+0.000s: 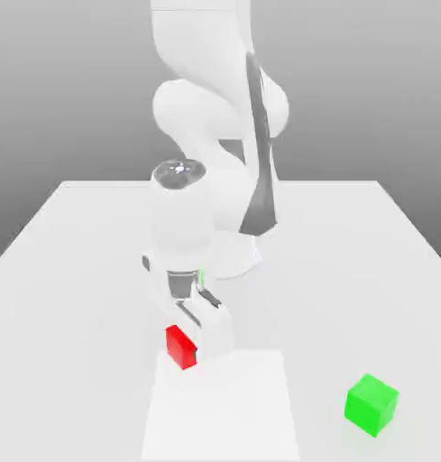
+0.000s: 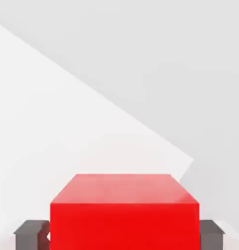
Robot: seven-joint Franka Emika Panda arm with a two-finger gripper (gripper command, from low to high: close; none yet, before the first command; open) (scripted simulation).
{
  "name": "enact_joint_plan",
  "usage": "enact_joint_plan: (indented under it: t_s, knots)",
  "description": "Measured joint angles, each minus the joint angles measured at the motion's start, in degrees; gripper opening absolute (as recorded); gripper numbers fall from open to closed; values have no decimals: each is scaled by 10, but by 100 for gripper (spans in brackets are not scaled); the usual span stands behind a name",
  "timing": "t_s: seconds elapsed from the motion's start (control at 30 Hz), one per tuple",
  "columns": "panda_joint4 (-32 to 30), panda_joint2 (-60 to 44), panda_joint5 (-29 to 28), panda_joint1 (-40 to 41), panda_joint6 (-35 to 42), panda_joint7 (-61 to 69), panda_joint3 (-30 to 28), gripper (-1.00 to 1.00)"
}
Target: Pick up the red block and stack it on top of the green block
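We see the claw (image 1: pixel 195 347) lowered to the white table (image 1: pixel 350 244), its two fingers closed against opposite sides of the red block (image 1: pixel 179 346). In the hand view the red block (image 2: pixel 123 212) sits squarely between the dark pads (image 2: pixel 31 234), touching them on both sides. The green block (image 1: pixel 372 404) rests on the table well apart from the claw, off toward the exterior view's right and a little nearer the camera.
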State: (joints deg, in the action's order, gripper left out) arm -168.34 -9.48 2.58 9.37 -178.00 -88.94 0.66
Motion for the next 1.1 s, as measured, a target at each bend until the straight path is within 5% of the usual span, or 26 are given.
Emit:
enact_joint_plan:
  t_s: [0.63,0.87,1.1]
  knots:
    - [-7,126,30,28,118,25,35,-100]
    - [-24,177,-1,40,154,1,42,-100]
    - [37,158,-88,22,188,71,74,-100]
